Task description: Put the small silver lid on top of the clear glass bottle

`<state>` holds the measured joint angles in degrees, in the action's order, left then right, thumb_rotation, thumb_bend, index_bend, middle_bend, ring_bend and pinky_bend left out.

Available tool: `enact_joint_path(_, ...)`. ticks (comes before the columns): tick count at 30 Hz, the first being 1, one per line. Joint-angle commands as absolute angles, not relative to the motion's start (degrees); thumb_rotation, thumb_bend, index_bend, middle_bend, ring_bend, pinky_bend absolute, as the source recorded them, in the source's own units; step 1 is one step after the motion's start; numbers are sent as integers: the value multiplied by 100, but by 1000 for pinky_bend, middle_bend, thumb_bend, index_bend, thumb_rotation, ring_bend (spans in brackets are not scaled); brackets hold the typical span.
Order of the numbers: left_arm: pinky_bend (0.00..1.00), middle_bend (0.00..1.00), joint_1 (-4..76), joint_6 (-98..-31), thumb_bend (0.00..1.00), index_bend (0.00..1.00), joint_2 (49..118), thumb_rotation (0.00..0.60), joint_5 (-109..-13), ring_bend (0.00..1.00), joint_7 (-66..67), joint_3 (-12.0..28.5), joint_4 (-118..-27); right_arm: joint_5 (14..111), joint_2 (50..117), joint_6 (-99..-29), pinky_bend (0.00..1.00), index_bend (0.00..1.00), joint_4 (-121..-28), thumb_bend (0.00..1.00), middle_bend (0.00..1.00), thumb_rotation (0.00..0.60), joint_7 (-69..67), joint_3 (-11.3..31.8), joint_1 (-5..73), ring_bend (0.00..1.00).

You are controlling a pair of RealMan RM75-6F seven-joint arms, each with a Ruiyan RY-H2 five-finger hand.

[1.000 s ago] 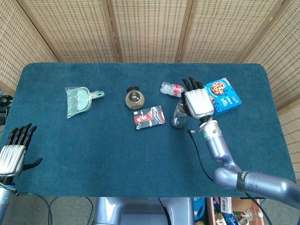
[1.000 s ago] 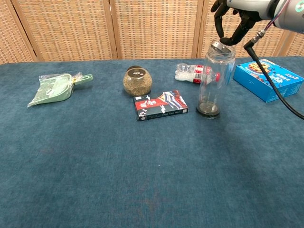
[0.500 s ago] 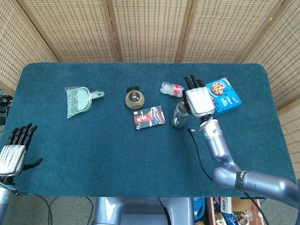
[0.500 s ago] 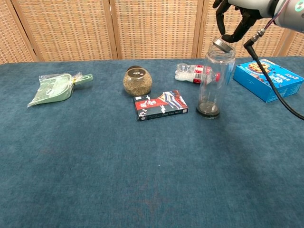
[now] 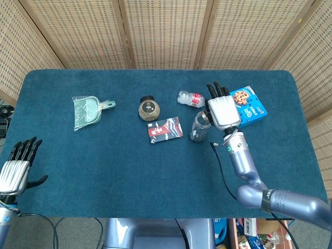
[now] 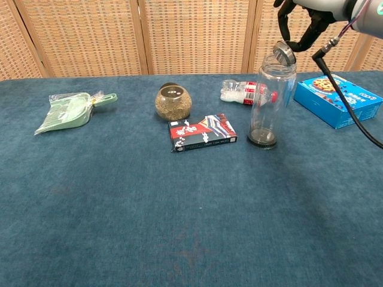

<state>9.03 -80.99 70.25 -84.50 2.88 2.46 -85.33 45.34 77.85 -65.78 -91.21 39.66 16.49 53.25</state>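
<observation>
The clear glass bottle [image 6: 272, 101] stands upright right of the table's middle, also seen from above as the bottle [image 5: 198, 126]. The small silver lid [image 6: 284, 52] sits steeply tilted on the bottle's rim, its left edge raised. My right hand [image 6: 299, 24] hovers above and to the right of the bottle mouth, and its fingertips [image 6: 295, 45] pinch the lid's raised edge. In the head view the right hand [image 5: 223, 111] covers the bottle's right side. My left hand [image 5: 15, 168] rests at the near left table edge, fingers apart, holding nothing.
A lying plastic water bottle [image 6: 245, 91] is just behind the glass bottle. A blue cookie box [image 6: 338, 98] lies to its right. A red-and-black card box [image 6: 202, 133], a round jar [image 6: 173, 101] and a green dustpan [image 6: 66, 110] sit further left.
My right hand has moved up and to the right. The lid has gone from nearly flat on the rim to steeply tilted. The left hand has not moved.
</observation>
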Motion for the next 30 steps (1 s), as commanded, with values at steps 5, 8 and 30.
enact_joint_path(5, 0, 0, 900, -8104, 190, 0, 7021, 600, -8454, 0, 284, 242, -8539, 4581, 7798, -6589, 222, 620, -9172, 516, 153, 600, 3965, 1611, 5294, 0)
enact_joint_path(8, 0, 0, 898, -8115, 190, 0, 7018, 600, -8461, 0, 276, 243, -8540, 4606, 7795, -6579, 222, 590, -9199, 418, 115, 600, 3930, 1597, 5272, 0)
enact_joint_path(30, 0, 0, 898, -8113, 190, 0, 7009, 600, -8447, 0, 230, 249, -8532, 4802, 7433, -6865, 211, 350, -9817, 292, 0, 600, 3757, 1685, 5029, 0)
